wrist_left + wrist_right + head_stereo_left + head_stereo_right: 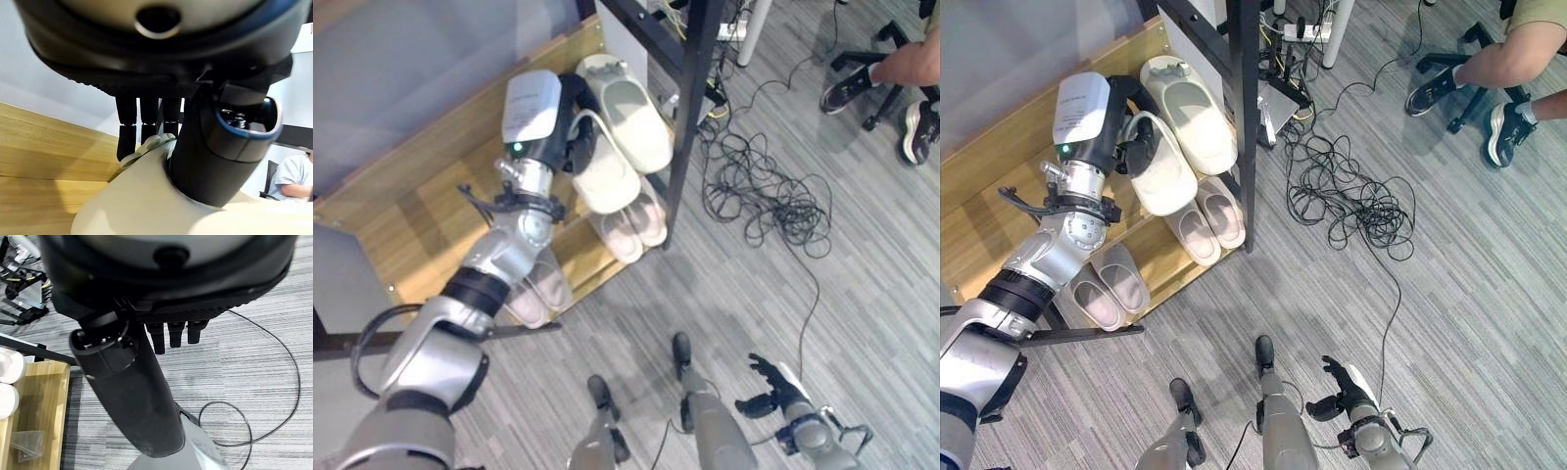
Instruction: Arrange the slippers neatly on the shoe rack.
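Cream slipper held in the left hand over the wooden shoe rack.

The left hand's fingers and thumb are curled round the slipper's strap, holding it just beside its cream mate, which lies on the rack's upper shelf. I judge the placing step to be in hand: the next move calls for lowering the slipper flat beside its mate, toes lined up, then letting go. 2 pale pairs already sit side by side on the lower shelf. The right hand hangs low over the grey striped floor with fingers loosely spread, holding nothing. A black post stands by the rack, tangled cables lie on the floor, and a seated person's legs show at the far corner.
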